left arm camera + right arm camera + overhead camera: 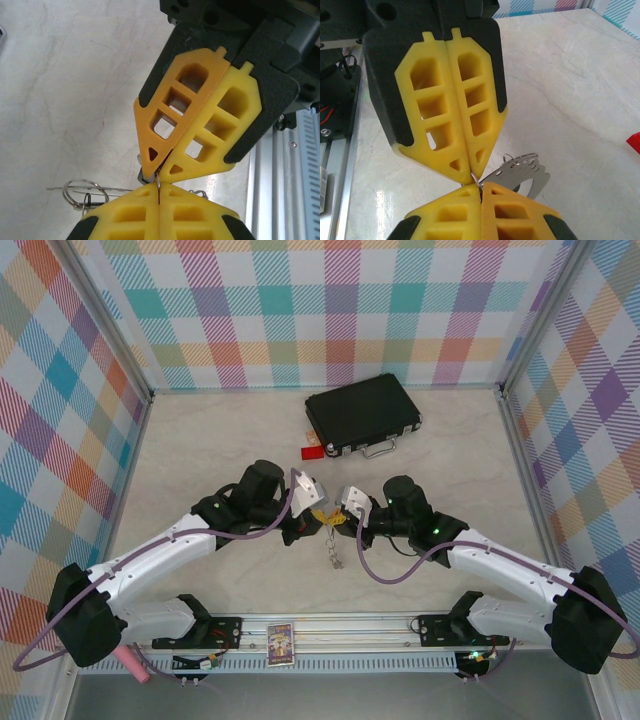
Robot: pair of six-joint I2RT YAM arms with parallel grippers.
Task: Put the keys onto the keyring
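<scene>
**A:** Where is the work happening?

**B:** On the near side of the black rectangular case with the silver handle [362, 418], well apart from it. The left gripper [158, 192] and the right gripper [481, 192] meet tip to tip. Both are clenched on the same thin bright wire loop [476, 179].

**A:** And the ring itself?

**B:** The flat grey metal keyring with small nubs on its rim [527, 176] sits just beside that pinch, also on the case's near side. A cluster of small wire rings [82, 192] lies next to it. I can't tell which piece is a key, or whether the pinched wire belongs to the keyring.

**A:** So how should this step be handled?

**B:** I'd have one gripper act purely as an anchor while the other makes the small, slow move that works the wire apart. The wire is thin enough to slip out of the pads, and the fingertips almost touch, so a big twist risks them colliding.
</scene>
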